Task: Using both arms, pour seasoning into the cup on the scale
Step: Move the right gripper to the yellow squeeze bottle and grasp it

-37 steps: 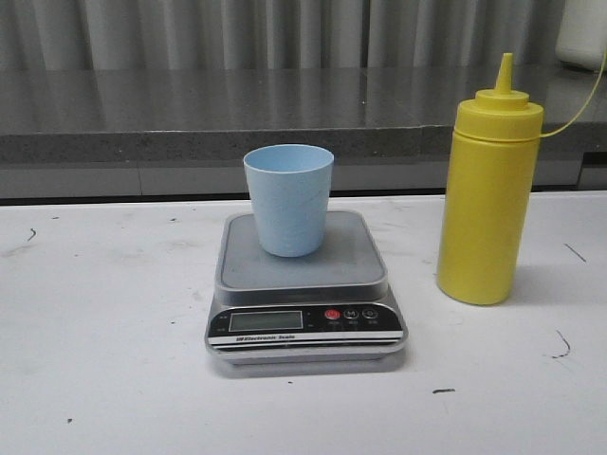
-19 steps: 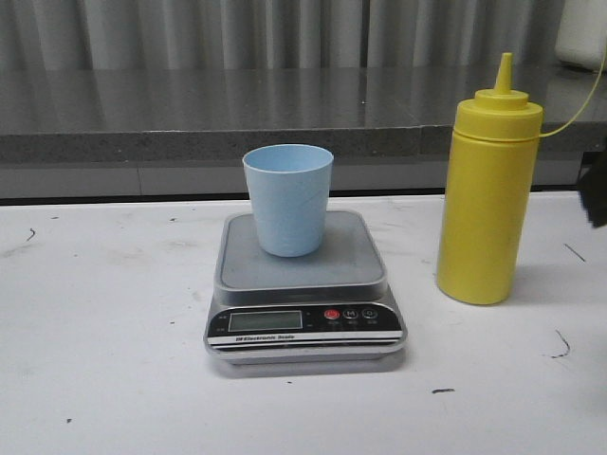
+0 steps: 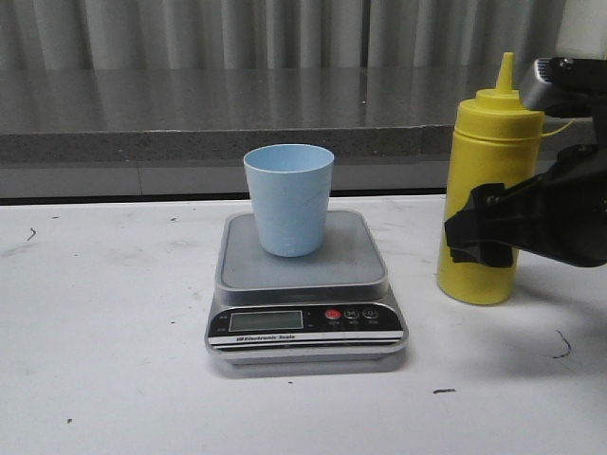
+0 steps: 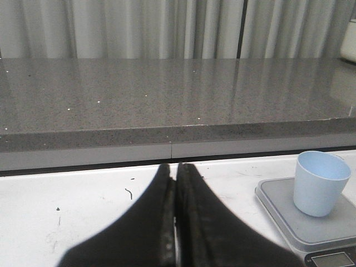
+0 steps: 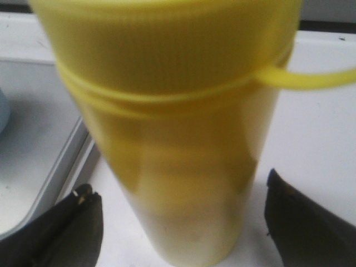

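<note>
Front view is showing the right gripper [image 3: 484, 237] now arriving from the right edge of the frame at the yellow squeeze bottle [image 3: 493, 161], where a second ago nothing stood beside it. Its fingers [image 5: 72, 228] are spreading wide either side of the bottle's body, not yet closing on it. The pale blue cup [image 3: 288, 197] is sitting on the scale [image 3: 303, 284] at centre frame. The left gripper [image 4: 176, 222] is waiting pressed closed, empty, high up and to the left of the scale, out of the front view.
</note>
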Available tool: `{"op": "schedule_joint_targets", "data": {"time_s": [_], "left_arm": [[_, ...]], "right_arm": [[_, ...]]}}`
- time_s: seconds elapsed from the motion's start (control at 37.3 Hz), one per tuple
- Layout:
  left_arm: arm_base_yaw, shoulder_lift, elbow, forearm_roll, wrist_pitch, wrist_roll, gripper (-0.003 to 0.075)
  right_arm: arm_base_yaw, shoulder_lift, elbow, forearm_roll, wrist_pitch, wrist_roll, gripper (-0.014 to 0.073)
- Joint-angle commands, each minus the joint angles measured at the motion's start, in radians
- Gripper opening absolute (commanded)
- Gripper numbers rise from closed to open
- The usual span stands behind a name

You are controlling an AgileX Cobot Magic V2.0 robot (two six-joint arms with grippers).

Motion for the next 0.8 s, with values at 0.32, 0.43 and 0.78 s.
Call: {"op": "schedule_joint_targets", "data": {"time_s": [0.32,0.43,0.78], "left_arm": [[0.002,0.012,-0.024,-0.013,-0.074,-0.004,-0.002],[0.002,0.012,-0.024,-0.013,-0.074,-0.004,-0.002],[0.002,0.012,-0.024,-0.013,-0.074,-0.004,-0.002]], "right_arm": [[0.001,0.153,-0.032,0.001,-0.421,0.024,0.0612],[0.001,0.189,-0.032,0.001,-0.478,0.024,0.0612],[0.001,0.257,-0.061,0.001,-0.59,0.024,0.0612]]}}
